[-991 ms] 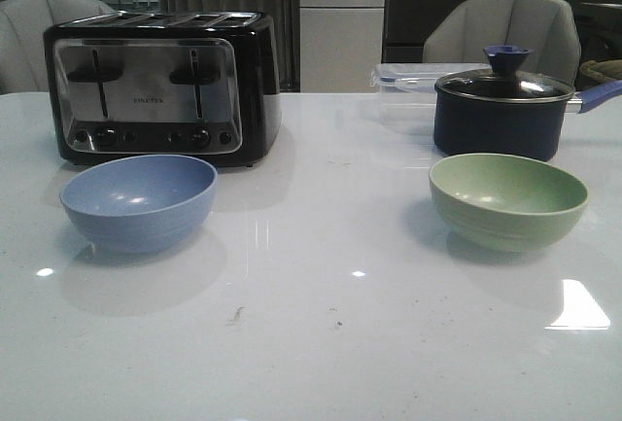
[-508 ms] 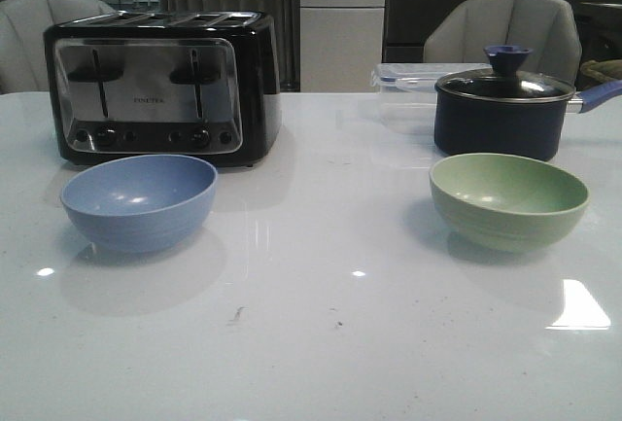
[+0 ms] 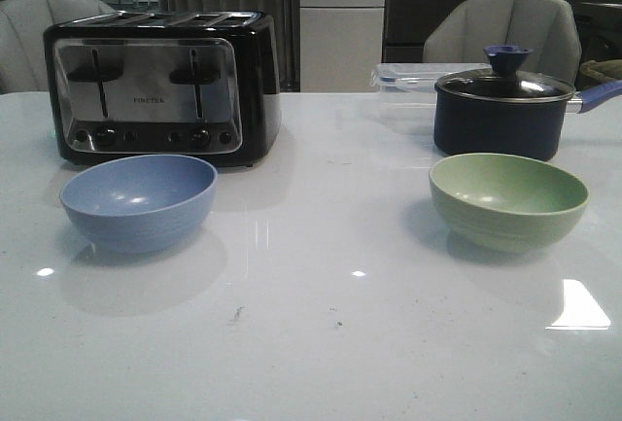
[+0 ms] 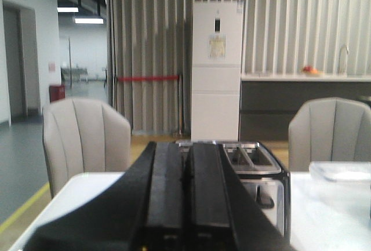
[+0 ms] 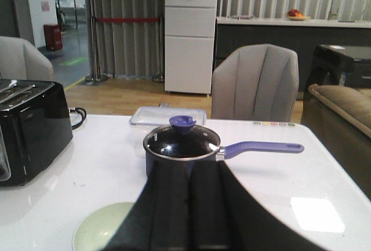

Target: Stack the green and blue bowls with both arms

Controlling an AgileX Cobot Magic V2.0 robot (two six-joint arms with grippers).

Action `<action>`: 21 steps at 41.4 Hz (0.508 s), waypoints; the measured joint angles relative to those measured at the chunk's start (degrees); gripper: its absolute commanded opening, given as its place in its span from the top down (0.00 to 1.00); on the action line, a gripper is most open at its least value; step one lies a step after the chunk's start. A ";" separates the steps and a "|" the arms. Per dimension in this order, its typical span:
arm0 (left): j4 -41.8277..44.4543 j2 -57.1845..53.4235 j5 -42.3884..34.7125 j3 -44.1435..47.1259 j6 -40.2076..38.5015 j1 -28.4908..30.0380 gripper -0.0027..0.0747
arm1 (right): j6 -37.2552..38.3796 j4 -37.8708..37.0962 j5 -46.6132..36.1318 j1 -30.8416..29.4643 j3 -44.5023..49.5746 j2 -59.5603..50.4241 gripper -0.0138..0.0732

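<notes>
A periwinkle blue bowl [image 3: 138, 201] stands upright at the left of the white table, in front of the toaster. A pale green bowl [image 3: 508, 199] stands upright at the right, in front of the navy pot; part of it shows in the right wrist view [image 5: 101, 228]. Neither arm shows in the front view. My left gripper [image 4: 186, 146] is shut and empty, held above the table and facing the toaster. My right gripper [image 5: 189, 167] is shut and empty, above the near side of the green bowl. The blue bowl is hidden in both wrist views.
A black and chrome toaster [image 3: 163, 86] stands at the back left. A dark navy lidded pot [image 3: 501, 107] with a blue handle [image 5: 264, 147] stands at the back right, a clear plastic container [image 3: 403, 81] behind it. Grey chairs [image 3: 505, 27] stand beyond the table.
</notes>
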 measured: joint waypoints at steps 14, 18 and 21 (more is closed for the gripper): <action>0.10 14.79 17.46 -7.00 0.00 0.00 0.85 | 0.00 0.00 12.70 0.00 -6.11 15.91 0.78; 0.10 17.98 21.11 -7.00 0.00 0.00 0.85 | 0.00 0.00 13.82 0.00 -5.23 19.40 0.78; 0.10 20.36 21.94 -7.00 0.00 0.00 0.85 | 0.00 0.00 14.09 0.00 -4.42 21.98 0.78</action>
